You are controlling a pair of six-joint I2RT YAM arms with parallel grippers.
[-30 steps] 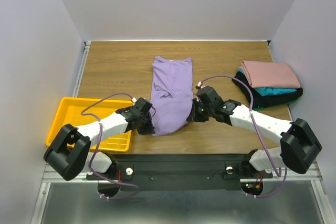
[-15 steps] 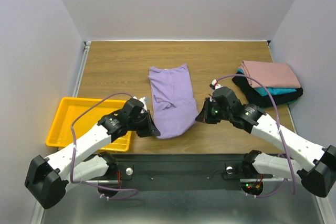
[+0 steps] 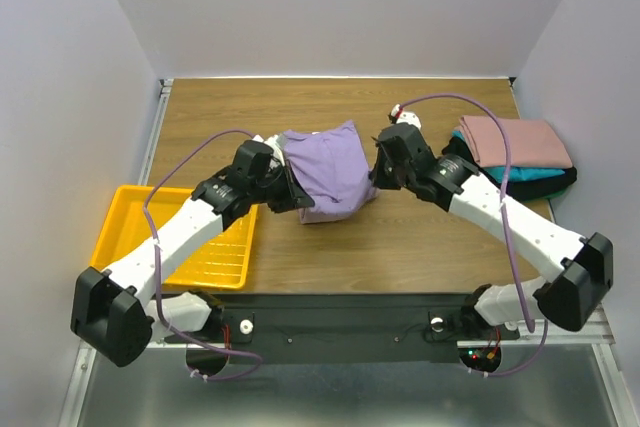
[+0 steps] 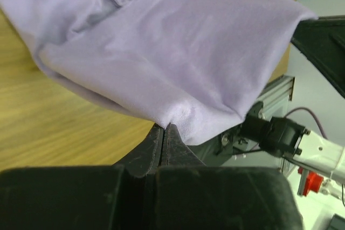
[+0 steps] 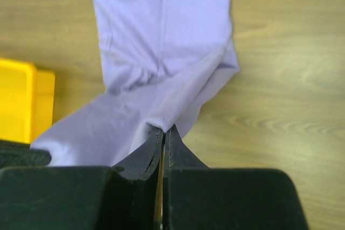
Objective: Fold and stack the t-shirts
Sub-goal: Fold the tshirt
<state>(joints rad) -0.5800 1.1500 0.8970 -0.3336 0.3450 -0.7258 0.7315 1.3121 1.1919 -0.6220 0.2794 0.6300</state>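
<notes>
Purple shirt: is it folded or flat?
Partly folded. The left pincer and right pincer each pinch an edge of the purple shirt, holding its near end raised over the part on the table.

You saw a plain lavender t-shirt [image 3: 325, 175], a plain dusty-pink shirt [image 3: 515, 140], a teal shirt [image 3: 517, 175], a black shirt [image 3: 548, 185], a solid yellow tray [image 3: 120, 209], and a brown table [image 3: 420, 247] patterned with wood grain.

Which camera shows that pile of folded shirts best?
The top external view: the whole stack of folded t-shirts shows, pink over teal and black. The left wrist view catches only a dark corner of it; the right wrist view shows none.
</notes>
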